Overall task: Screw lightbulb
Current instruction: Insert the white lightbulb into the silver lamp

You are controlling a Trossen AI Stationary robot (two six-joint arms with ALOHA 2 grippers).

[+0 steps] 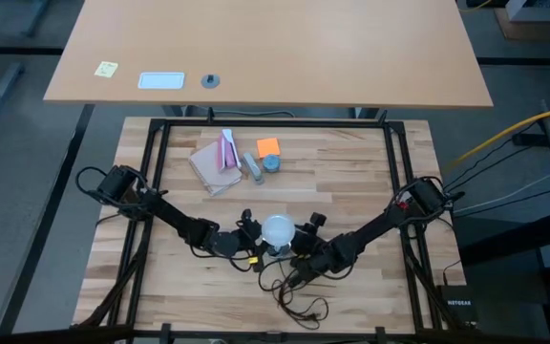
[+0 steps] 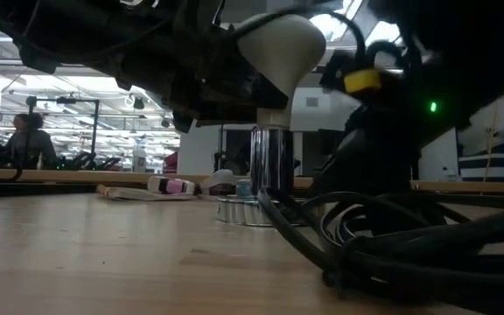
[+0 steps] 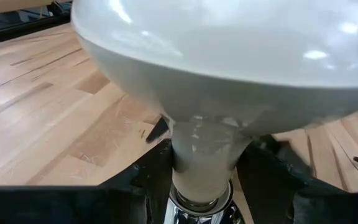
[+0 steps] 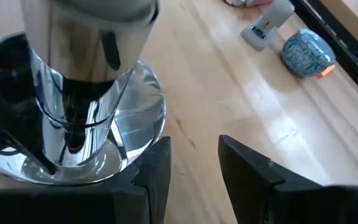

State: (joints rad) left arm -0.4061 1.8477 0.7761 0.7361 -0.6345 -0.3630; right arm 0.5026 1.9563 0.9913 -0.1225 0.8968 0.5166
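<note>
lightbulb (image 1: 278,229) upright in socket (image 4: 73,143), left pincer (image 1: 249,236) grasping it, right pincer (image 4: 194,168) released beside

On my overhead feed, an orange block (image 1: 268,146) sits at twelve o'clock on the wooden table (image 1: 351,182), with a blue-grey ball (image 1: 272,163) just beside it. A brown envelope (image 1: 213,167) lies toward eleven. Black cables (image 1: 299,296) coil at six.

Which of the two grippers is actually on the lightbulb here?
The left gripper: its fingers flank the lightbulb at the neck. The right gripper stands open beside the silver socket, holding nothing.
</note>
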